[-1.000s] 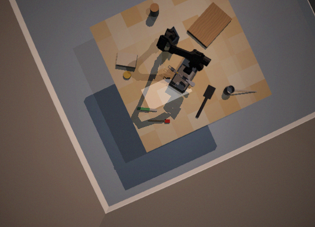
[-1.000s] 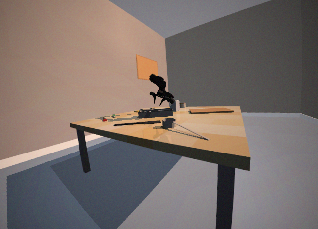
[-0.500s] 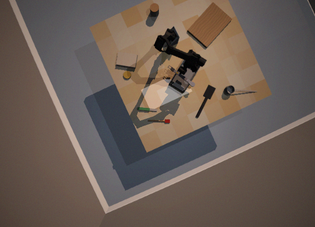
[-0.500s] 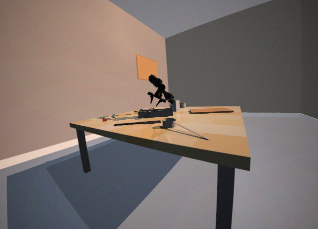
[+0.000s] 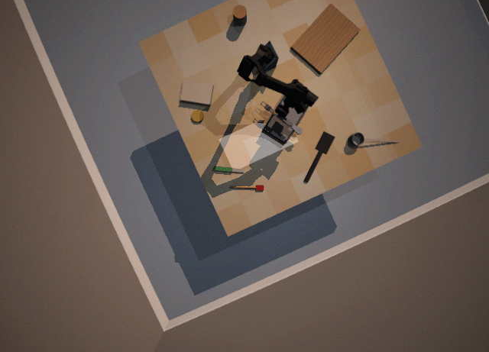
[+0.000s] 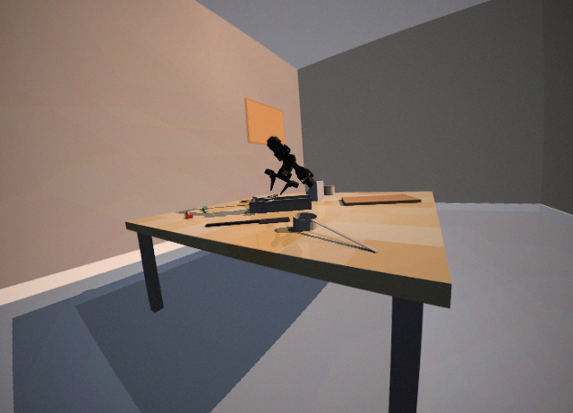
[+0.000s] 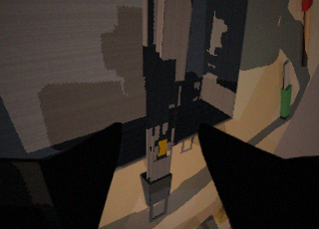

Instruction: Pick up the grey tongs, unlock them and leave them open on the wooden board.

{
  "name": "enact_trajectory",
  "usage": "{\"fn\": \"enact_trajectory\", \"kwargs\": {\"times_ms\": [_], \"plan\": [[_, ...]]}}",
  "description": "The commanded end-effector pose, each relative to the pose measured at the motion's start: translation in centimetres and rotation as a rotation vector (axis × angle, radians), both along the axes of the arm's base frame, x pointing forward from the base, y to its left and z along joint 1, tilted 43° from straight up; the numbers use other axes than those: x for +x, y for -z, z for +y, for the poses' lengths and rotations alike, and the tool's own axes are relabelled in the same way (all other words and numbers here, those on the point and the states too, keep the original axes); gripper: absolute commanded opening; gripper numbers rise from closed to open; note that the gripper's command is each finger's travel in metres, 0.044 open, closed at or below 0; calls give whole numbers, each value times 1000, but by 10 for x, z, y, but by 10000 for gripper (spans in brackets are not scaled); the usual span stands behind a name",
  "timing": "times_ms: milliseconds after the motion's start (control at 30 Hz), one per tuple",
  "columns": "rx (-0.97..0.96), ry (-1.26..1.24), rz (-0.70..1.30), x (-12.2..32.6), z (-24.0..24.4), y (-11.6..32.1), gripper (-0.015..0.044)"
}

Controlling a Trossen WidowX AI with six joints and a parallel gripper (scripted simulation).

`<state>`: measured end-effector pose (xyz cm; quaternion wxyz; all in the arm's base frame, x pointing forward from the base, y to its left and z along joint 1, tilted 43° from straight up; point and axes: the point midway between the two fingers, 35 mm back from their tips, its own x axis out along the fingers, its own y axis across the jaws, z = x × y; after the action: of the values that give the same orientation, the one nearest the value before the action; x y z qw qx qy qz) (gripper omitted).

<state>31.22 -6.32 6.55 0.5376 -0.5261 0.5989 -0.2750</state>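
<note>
The grey tongs (image 5: 298,130) (image 7: 159,168) lie across the roasting tin (image 5: 285,142) (image 6: 279,207), their hinge end reaching past its rim. A yellow tab (image 7: 162,147) shows near that end. In the wrist view the tongs run upward between my fingers, their arms close together; much of them is in shadow. My gripper (image 6: 276,192) (image 7: 160,128) is partly open and empty, above the tin with its fingers angled down. Its fingertips stand either side of the tongs and a little above them. The arm hides part of the tin from above. The wooden board (image 5: 325,38) (image 6: 381,199) bears nothing.
A black spatula (image 5: 324,142) and a dark cup (image 5: 356,139) (image 6: 303,221) with thin rods stand off the tin's right side. A green-handled knife (image 5: 223,169) (image 7: 285,102), red-ended tool (image 5: 259,188), pale block (image 5: 197,92), yellow disc (image 5: 196,116) and jar (image 5: 239,12) are also on the table.
</note>
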Motion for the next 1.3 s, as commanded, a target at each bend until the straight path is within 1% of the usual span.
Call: {"fn": "enact_trajectory", "kwargs": {"times_ms": [0, 1233, 1267], "plan": [[-2, 0, 7, -1, -7, 4, 260], [-23, 2, 4, 4, -63, 17, 260], [-16, 0, -3, 7, -59, 16, 234]]}}
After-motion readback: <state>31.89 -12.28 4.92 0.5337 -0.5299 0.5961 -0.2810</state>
